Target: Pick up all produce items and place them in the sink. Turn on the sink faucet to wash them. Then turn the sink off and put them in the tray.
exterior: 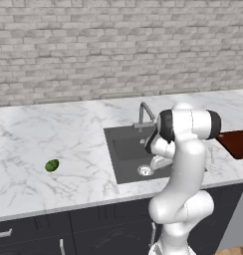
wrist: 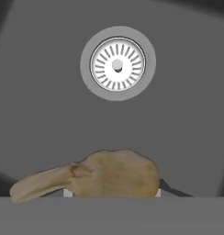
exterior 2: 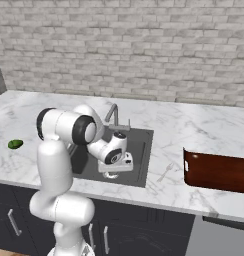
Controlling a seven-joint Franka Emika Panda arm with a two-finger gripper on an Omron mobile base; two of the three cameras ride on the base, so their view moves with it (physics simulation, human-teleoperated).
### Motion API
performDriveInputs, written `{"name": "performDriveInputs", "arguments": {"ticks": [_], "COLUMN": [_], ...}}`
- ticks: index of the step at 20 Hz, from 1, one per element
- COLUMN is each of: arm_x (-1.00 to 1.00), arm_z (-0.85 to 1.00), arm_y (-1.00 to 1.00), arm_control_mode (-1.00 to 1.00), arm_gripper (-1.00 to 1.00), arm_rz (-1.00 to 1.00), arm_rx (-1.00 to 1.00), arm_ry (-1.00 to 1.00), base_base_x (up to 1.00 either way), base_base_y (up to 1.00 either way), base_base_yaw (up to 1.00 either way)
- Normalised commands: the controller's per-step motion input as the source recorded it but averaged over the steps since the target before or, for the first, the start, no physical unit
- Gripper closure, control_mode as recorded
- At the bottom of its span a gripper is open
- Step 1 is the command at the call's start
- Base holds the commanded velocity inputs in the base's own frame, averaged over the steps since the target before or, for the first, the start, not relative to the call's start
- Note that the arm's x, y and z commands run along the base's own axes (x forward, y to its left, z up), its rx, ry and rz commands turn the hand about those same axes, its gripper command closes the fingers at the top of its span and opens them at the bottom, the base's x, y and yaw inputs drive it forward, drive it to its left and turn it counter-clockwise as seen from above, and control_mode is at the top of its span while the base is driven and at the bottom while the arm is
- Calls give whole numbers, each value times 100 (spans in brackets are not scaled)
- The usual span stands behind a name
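White marble counter carries the green fruit, well left of the sink, where the gripper hangs low. Right base view: tray sits right. Hand view: tan lumpy piece pinched between nearly hidden fingers, above the drain.

The light is soft and even, and nothing looks very dark or very bright. The white marble counter is pale and clear, with no strong shadows on it. The small shiny green ball-like fruit has only a thin dark patch under it. The dark grey sink basin gets darker toward the corners. The round silver drain looks sharp. The pictures are a little grainy.
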Motion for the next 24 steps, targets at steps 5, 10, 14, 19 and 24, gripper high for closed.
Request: {"name": "performDriveInputs", "arguments": {"ticks": [5,10,14,19,24], "arm_x": [12,7,11,18,19], "arm_z": [-29,-21,-19,-23,-24], "arm_y": [0,0,0,0,1], "arm_control_mode": [-100,-100,-100,-100,-100], "arm_gripper": [100,100,100,100,100], "arm_rz": [0,0,0,0,0], "arm_rx": [0,0,0,0,0], "arm_ry": [1,0,0,4,5], "base_base_x": [0,0,0,0,0], "base_base_y": [0,0,0,0,0], "base_base_yaw": [0,0,0,0,0]}}
